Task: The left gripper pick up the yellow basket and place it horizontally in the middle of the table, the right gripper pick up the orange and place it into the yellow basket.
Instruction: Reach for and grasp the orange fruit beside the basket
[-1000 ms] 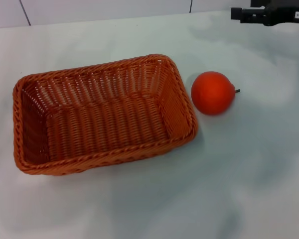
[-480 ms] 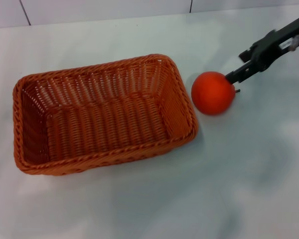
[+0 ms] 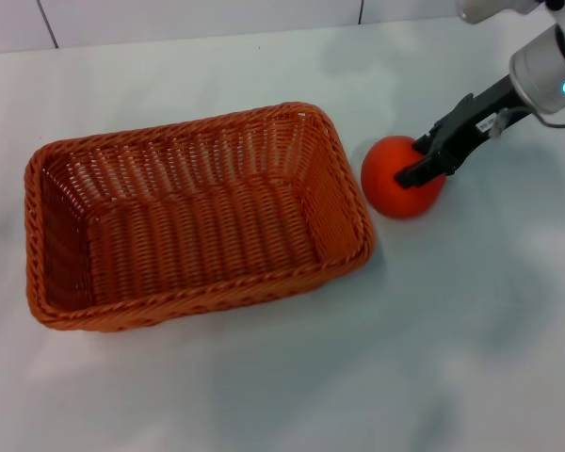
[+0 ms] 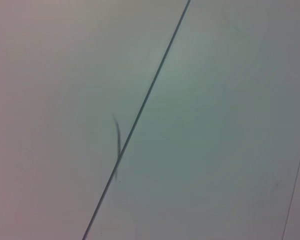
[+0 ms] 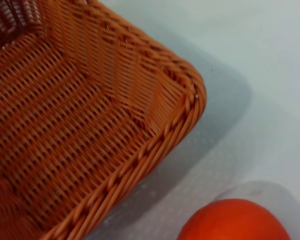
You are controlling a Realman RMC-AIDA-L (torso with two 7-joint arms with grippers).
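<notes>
The basket, a woven orange-brown wicker tray, lies lengthwise in the middle of the white table and holds nothing. Its corner also shows in the right wrist view. The orange sits on the table just right of the basket, apart from it. It also shows in the right wrist view. My right gripper reaches in from the upper right, open, with its black fingers over the orange's upper right side. The left gripper is out of view.
A tiled wall runs along the table's far edge. The left wrist view shows only a plain surface with a dark seam. Bare tabletop lies in front of the basket and to the right of the orange.
My right gripper has come down and leftwards from the top right corner onto the orange. The basket and the orange have not moved.
</notes>
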